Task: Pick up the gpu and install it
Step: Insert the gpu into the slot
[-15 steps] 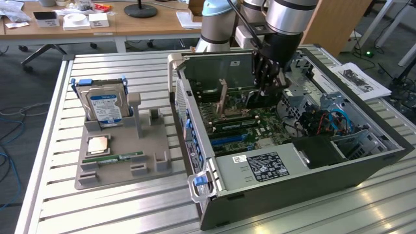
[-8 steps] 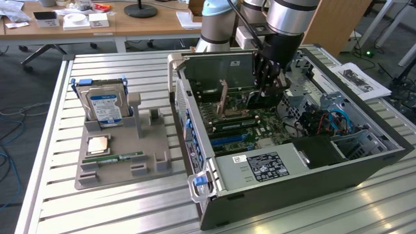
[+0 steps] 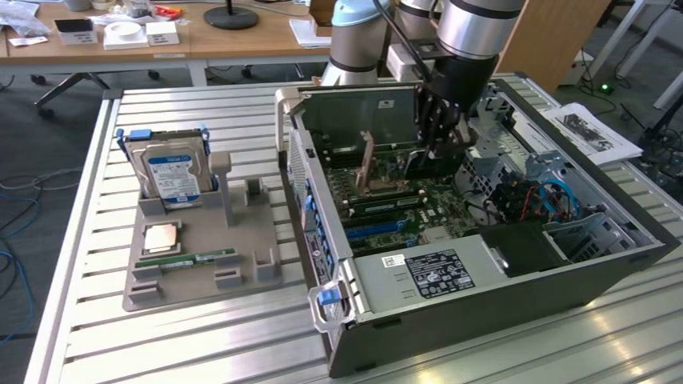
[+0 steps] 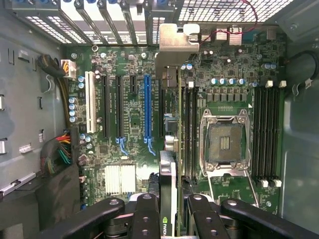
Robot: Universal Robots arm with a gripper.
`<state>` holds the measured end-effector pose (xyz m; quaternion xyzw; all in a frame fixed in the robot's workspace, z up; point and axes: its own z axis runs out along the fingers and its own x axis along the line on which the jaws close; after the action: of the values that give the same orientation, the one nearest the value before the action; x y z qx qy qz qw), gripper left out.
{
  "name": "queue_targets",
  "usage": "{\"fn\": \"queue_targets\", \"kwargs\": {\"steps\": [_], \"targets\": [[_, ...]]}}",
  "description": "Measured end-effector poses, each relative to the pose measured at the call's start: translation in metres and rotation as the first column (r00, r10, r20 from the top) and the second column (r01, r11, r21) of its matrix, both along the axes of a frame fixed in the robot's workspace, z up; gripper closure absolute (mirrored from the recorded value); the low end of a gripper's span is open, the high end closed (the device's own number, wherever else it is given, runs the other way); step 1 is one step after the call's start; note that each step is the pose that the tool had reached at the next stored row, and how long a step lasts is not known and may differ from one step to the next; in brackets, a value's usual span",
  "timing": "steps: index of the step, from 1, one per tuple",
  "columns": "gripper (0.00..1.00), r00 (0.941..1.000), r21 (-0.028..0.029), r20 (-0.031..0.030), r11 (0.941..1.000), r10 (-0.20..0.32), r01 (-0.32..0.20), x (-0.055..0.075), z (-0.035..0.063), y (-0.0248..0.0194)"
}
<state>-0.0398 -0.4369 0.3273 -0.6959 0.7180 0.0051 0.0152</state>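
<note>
Where the arm reaches down into the open computer case (image 3: 481, 312), we see the gripper (image 4: 172, 219) closed partway, its fingers (image 4: 144, 216) pressing on the two faces of the gpu (image 4: 168, 174), which it holds. We find the gpu directly below the gripper, inside the case and over the motherboard (image 4: 129, 149). It stands on edge, so the wrist view meets it as a thin line. It sits just beside the blue slot (image 4: 147, 109), between that slot and the memory slots (image 4: 188, 129) next to the processor socket (image 4: 224, 142). We cannot tell whether its lower edge touches the board. Its long axis runs from the gripper toward the rear wall of the case. The pale metal bracket (image 4: 174, 47) is at the far end, near the row of slot covers (image 4: 99, 15). On the blue-slot side we note several free slots and open board; on the other side the memory slots lie close. In the exterior view the case rests on the slatted desk (image 3: 213, 352). A grey tray (image 3: 192, 280) carrying a hard drive (image 3: 171, 176) sits well apart, toward the exterior view's left.
</note>
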Motion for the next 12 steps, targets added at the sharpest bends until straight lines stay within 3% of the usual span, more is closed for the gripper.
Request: {"fn": "queue_targets", "kwargs": {"steps": [12], "targets": [[0.73,1.0000,-0.0003,0.0002,1.0000,0.000,0.000,0.0000,-0.0052,0.0000]]}}
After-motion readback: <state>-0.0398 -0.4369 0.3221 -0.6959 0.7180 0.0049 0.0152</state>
